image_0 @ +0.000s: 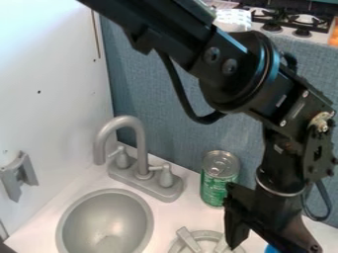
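In the camera view, the arm [231,74] is extended from the top edge toward the right, then bent at a large round joint, with its forearm hung steeply down. The gripper [261,227] is pointed downward at the lower right, over the counter [188,210]. Whether it is clenched or released cannot be told. The green can [219,184] is stood upright just beside it, its right edge partly overlapped; contact cannot be made out. A blue thing [271,249] is partly seen below the gripper, at the bottom edge. To the left are set a grey burner [188,240], the sink [99,217] and the faucet [142,165].
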You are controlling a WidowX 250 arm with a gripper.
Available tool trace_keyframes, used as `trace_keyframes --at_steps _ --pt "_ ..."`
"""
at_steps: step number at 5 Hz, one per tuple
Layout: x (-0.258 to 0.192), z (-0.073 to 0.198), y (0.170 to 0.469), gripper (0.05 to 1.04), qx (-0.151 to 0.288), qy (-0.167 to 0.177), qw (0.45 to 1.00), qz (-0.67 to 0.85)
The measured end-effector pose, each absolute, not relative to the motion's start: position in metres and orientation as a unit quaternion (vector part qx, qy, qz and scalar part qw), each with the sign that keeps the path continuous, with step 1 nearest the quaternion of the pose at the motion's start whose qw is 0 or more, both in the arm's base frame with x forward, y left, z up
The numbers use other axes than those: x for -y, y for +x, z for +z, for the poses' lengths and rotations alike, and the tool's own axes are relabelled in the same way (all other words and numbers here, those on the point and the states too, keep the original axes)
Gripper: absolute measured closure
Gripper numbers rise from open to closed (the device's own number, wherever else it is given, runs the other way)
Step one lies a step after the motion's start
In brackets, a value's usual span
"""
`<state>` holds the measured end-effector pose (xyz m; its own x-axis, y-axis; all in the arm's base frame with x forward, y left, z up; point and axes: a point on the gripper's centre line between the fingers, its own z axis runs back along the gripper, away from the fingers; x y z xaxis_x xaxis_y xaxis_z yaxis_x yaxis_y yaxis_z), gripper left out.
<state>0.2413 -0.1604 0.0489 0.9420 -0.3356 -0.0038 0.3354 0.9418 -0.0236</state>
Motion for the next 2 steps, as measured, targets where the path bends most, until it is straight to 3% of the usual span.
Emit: trace_keyframes --at_steps 2 --pt "0.161 0.0492 0.2417 0.083 -0.002 -0.011 0.985 -0.171"
